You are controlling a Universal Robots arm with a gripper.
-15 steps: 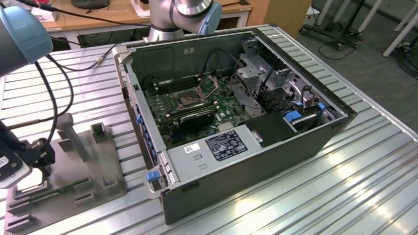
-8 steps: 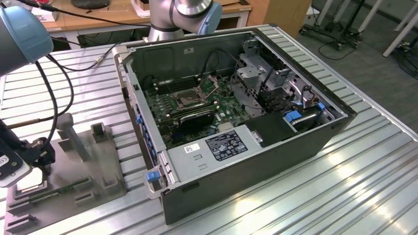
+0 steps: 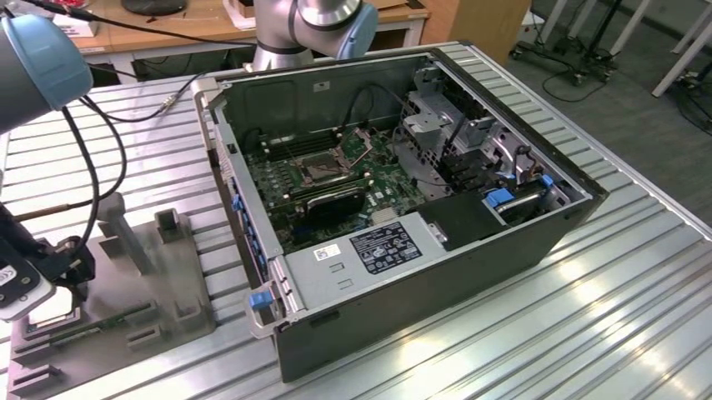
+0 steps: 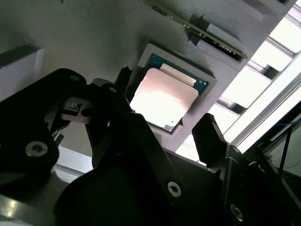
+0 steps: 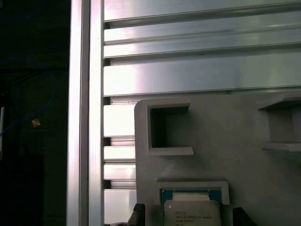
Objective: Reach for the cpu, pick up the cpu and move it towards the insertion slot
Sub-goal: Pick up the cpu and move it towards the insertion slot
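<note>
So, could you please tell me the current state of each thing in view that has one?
cpu: lying flat in the recess of the grey tray, not lifted.
gripper: open, one finger on each side of the cpu.
insertion slot: on the board inside the case, with the cpu not in it.
computer case: lying on its side, side panel off.
green circuit strip: resting in the grey tray.
</note>
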